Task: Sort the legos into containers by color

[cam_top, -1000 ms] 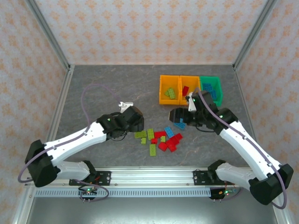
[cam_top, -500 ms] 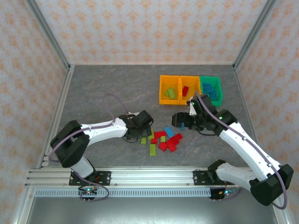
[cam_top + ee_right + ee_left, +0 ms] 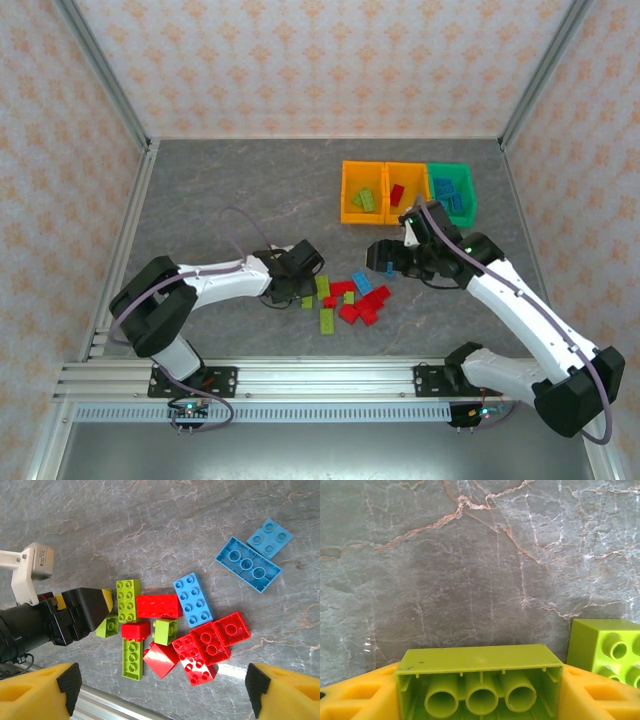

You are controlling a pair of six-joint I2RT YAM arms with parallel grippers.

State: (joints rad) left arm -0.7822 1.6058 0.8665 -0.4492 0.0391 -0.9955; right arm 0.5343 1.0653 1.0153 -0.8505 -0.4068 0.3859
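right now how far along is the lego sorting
Early. Done: a few bricks lie in the left orange bin, middle orange bin and green bin. In hand: a lime brick sits in the left claw. Left: the mixed pile of red, blue and lime bricks on the table.

Grey marble-patterned tabletop (image 3: 230, 190), veined pale and rust; walls (image 3: 320, 60) on the left, right and far sides in peach wallpaper with an orange floral motif; silver metal posts (image 3: 100, 65) at the far corners; an aluminium rail (image 3: 320, 377) along the near edge; even light.
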